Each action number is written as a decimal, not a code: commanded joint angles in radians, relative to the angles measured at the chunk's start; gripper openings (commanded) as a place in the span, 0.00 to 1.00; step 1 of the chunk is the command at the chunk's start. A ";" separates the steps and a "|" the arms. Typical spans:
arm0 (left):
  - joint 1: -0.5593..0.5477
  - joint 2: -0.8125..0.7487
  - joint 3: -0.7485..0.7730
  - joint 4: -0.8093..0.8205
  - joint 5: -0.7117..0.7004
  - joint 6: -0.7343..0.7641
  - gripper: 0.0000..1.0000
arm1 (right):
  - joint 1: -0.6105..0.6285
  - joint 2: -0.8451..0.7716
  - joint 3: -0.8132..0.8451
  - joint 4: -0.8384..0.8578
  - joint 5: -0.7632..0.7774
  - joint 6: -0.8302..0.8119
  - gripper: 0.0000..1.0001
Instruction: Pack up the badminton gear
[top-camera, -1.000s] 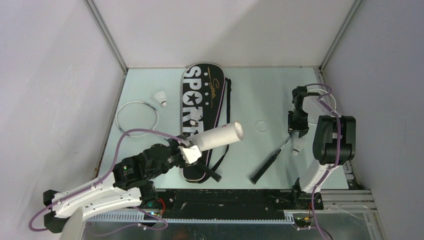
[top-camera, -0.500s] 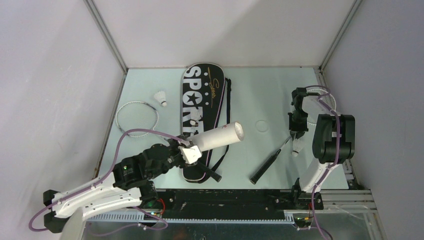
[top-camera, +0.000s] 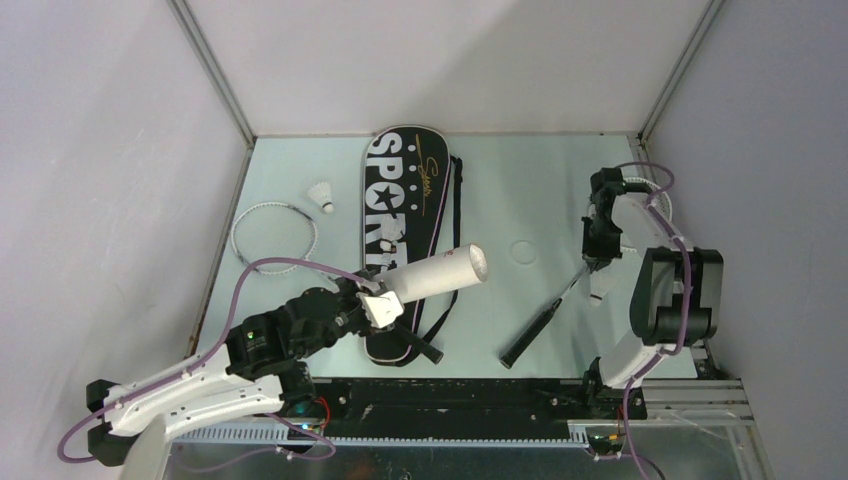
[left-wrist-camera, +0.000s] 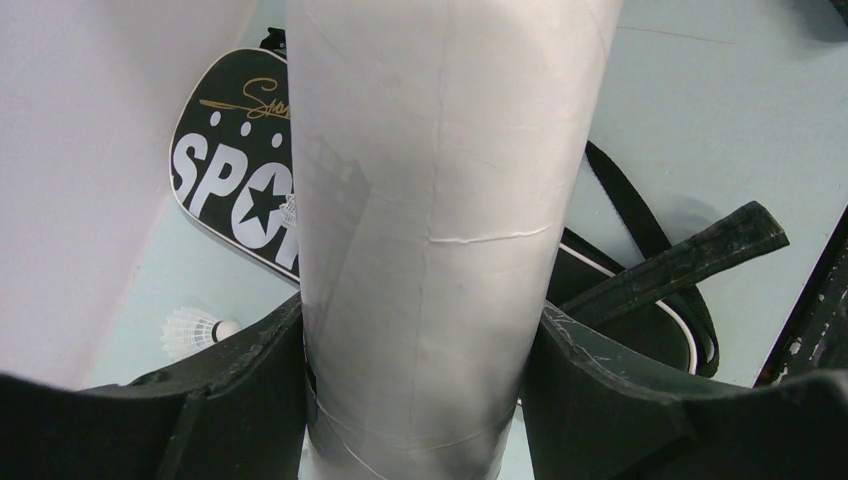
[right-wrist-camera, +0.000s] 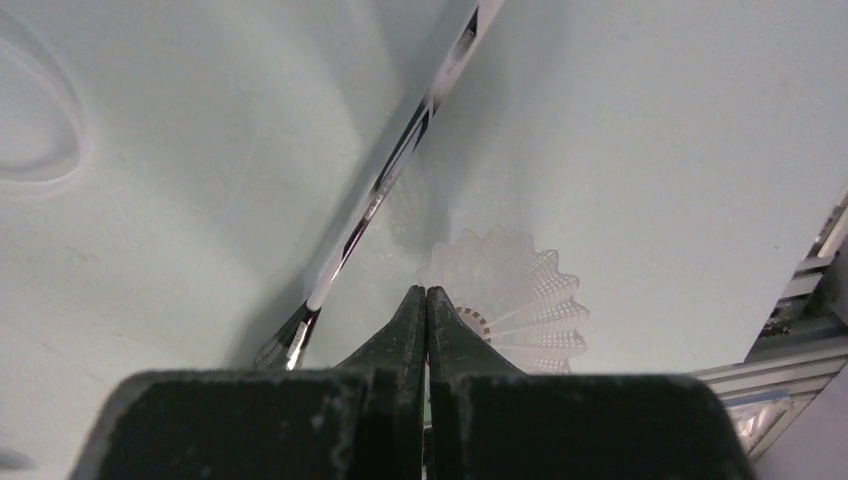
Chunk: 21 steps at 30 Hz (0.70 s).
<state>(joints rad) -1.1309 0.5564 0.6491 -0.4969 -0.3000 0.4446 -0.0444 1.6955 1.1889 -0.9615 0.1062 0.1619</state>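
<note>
Where lying flat at the far left of the counter (top-camera: 500, 180), offers little to grab: thin silver hoop of the left racket (top-camera: 234, 238), light, springy, slick. Better taken by the black handle (left-wrist-camera: 690, 262), thicker and grippier, resting across the narrow end of the bag.

Just beyond the hoop, left shuttlecock (top-camera: 321, 195) on its side. Almost weightless, brittle in the feathers; best pinched at the cork nose, or only lightly at the skirt rim.

Next, black bag (top-camera: 400, 190) lettered SPORT, flat on the counter. Soft and floppy, likely to sag if lifted by one edge; strap (left-wrist-camera: 625, 198) a likely hold.

Above the bag's lower half, long white tube (top-camera: 440, 272), held off the counter, slanting, open end to the right. Left fingers (left-wrist-camera: 240, 400) spread wide around its lower end, clamping both sides. Hollow card: light, smooth, prone to denting under a hard squeeze and to slipping under a weak one. Held so low, probably swings at the far end, so worth moving gently.

Further right, right racket (top-camera: 530, 335), handle toward the near edge, thin shaft running up beneath the right arm. Just beside that shaft, right shuttlecock (top-camera: 597, 290).

Right fingers (right-wrist-camera: 405, 330) pressed together tip to tip at its skirt, nothing seen between them; cannot tell whether nipping a feather edge or not. Too frail there for a hard pinch; cork end the safer hold.
</note>
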 joint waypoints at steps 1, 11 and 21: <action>0.001 -0.006 0.002 0.048 0.003 0.006 0.45 | -0.005 -0.115 0.064 -0.047 0.025 0.039 0.00; 0.001 -0.007 0.000 0.059 -0.021 0.000 0.45 | -0.005 -0.390 0.117 0.016 -0.128 0.128 0.00; 0.001 0.001 0.000 0.063 -0.028 -0.005 0.44 | 0.064 -0.789 -0.095 0.472 -0.458 0.371 0.00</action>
<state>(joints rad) -1.1309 0.5568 0.6491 -0.4961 -0.3103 0.4442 -0.0166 1.0451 1.1877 -0.7628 -0.1429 0.3737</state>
